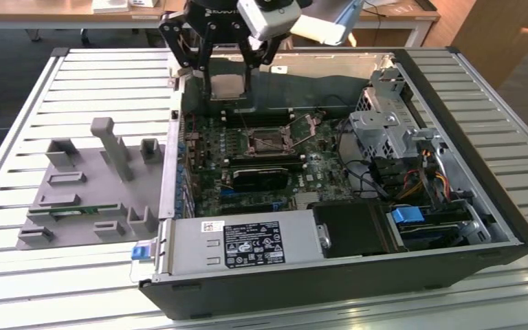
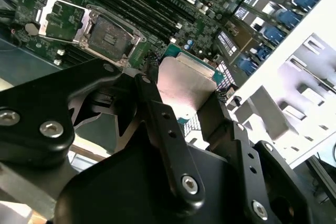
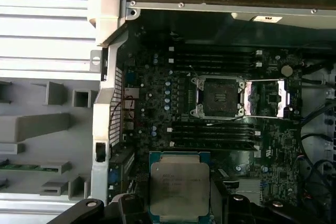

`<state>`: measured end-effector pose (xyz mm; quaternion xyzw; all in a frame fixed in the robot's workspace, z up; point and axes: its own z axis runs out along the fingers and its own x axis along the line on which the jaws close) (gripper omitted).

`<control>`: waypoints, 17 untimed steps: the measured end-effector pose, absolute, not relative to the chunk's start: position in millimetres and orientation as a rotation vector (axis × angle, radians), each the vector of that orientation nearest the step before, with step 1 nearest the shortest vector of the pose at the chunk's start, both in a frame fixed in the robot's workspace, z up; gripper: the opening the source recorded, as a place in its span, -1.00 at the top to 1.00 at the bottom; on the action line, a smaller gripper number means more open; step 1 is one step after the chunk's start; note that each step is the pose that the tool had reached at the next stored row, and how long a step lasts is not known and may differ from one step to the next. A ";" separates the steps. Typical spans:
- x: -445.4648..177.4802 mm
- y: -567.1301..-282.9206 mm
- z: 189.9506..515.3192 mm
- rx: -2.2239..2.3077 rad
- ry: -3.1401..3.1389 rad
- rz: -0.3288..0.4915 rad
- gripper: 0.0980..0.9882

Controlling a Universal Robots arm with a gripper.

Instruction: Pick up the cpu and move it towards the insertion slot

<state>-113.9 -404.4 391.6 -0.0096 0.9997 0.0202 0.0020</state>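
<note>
Gripper [image 1: 229, 77] is clamped on the cpu [image 1: 228, 85] by its edges, top centre of the exterior view, chip held above the open case [image 1: 484, 206]. Edge grip keeps the chip's faces untouched. Insertion slot [image 1: 266, 140] sits lower, mid-frame on the motherboard [image 1: 245, 165], frame flipped open, not reached yet.

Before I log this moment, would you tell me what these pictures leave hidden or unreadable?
- The cpu: its near edge is covered by the gripper in the first wrist view.
- Its underside faces away in both wrist views.
- The insertion slot: its contacts are too small in the exterior view.
- The arm above the gripper is cut off by that view's top edge.
</note>
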 end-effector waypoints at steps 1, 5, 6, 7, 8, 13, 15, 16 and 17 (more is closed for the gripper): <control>-110.8 -404.4 391.6 -0.030 3.137 0.063 0.00; -95.5 -404.4 391.6 -0.030 3.138 0.063 0.00; -92.5 -404.4 391.6 -0.030 3.138 0.063 0.00; -89.8 -404.4 391.6 -0.030 3.138 0.063 0.00; -86.9 -404.4 391.6 -0.030 3.138 0.064 0.00; -74.4 -404.4 391.5 -0.030 3.139 0.063 0.00; -69.2 -404.2 391.3 -0.030 3.139 0.063 0.00; -66.0 -404.1 391.2 -0.030 3.139 0.063 0.00; -63.0 -403.9 391.1 -0.030 3.139 0.063 0.00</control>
